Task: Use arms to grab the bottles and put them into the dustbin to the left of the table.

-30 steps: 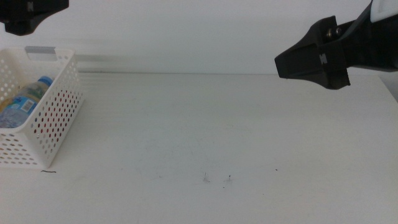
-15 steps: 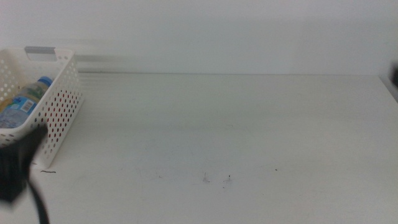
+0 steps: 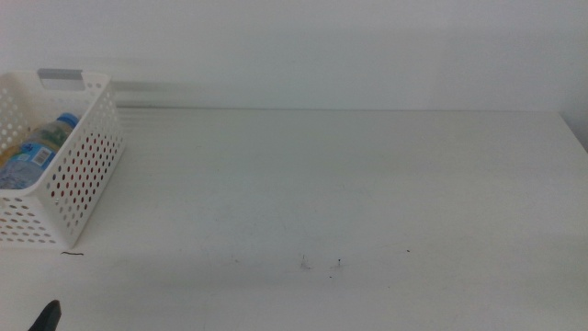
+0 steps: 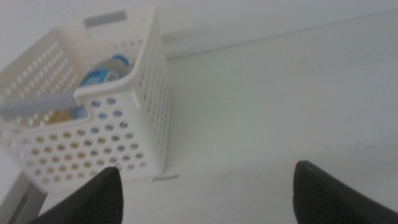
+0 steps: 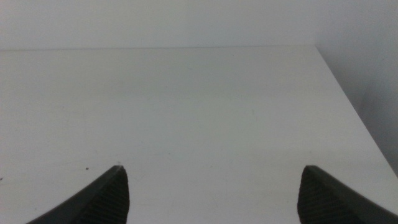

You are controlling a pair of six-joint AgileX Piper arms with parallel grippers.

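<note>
Bin (image 3: 78, 161) at table's (image 3: 349, 184) left edge, water bottle (image 3: 37, 147) inside. Left gripper (image 4: 208, 186) near bin, jaws wide, empty. Right gripper (image 5: 211, 190) wide, empty.

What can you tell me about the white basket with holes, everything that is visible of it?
The dustbin is a white rectangular basket, plastic by its look, its walls pierced with rows of round holes and a grey strip on its far rim. It stands upright at the table's left edge. Inside lies a clear water bottle with blue cap and label; the left wrist view hints at something yellow beneath. No gripper touches it.
</note>
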